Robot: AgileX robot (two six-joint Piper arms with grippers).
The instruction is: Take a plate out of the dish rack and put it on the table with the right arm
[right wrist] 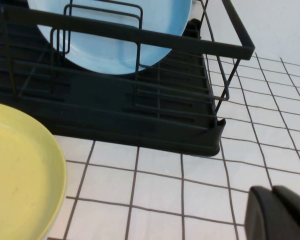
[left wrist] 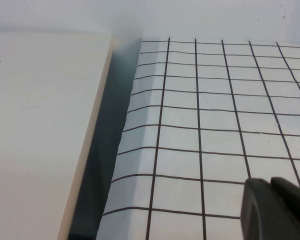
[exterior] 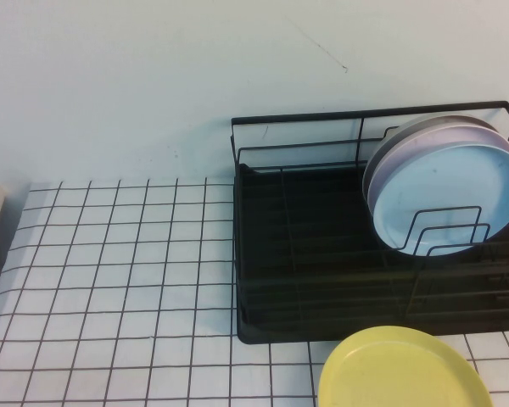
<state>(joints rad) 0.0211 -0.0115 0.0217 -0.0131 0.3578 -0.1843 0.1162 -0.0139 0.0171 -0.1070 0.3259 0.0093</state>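
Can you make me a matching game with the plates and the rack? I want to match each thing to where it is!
Things:
1. blue plate
2. yellow plate
3. pink plate
4. dish rack

Places:
A. flat on the table, in front of the rack
B. standing at the front of the stack in the rack
C. on the table, holding plates
D. standing right behind the blue plate

Pairs: 1-B, 2-A, 3-D, 4-C

Only a corner of the left gripper and right gripper shows, each low over the table.
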